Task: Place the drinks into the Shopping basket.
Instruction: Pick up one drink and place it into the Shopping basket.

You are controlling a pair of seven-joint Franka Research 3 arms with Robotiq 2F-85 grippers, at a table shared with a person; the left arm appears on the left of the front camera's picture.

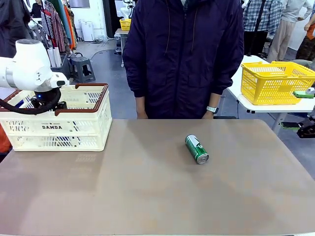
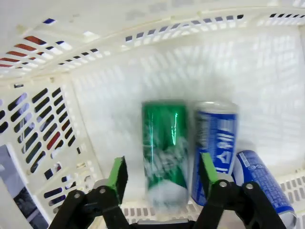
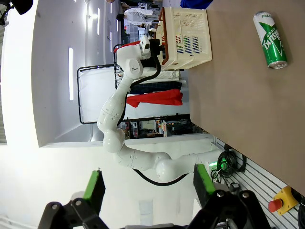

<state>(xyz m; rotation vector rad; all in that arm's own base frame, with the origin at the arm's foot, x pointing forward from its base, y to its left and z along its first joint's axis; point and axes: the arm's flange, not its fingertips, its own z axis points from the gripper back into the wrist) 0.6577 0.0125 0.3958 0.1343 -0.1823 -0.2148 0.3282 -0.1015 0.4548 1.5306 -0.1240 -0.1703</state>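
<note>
Between the left gripper's (image 2: 162, 160) parted fingers, inside the basket (image 2: 95, 119), a green can (image 2: 164, 152) lies free, just beside a blue can (image 2: 217, 143); a rising finger could clip it. Right gripper (image 3: 147, 171) gapes empty, the tabletop can (image 3: 271, 40) far beyond.

My front camera looks across the surface (image 1: 147, 196) to the far side. My left wrist camera sits close inside the Shopping basket (image 2: 119, 95), facing its floor. My right wrist camera, rolled sideways and well back, shares that basket and the green can (image 1: 197, 149) with the front view.

Table (image 1: 147, 196) bears Shopping basket (image 1: 74, 130) and 1 green can (image 1: 197, 149).
</note>
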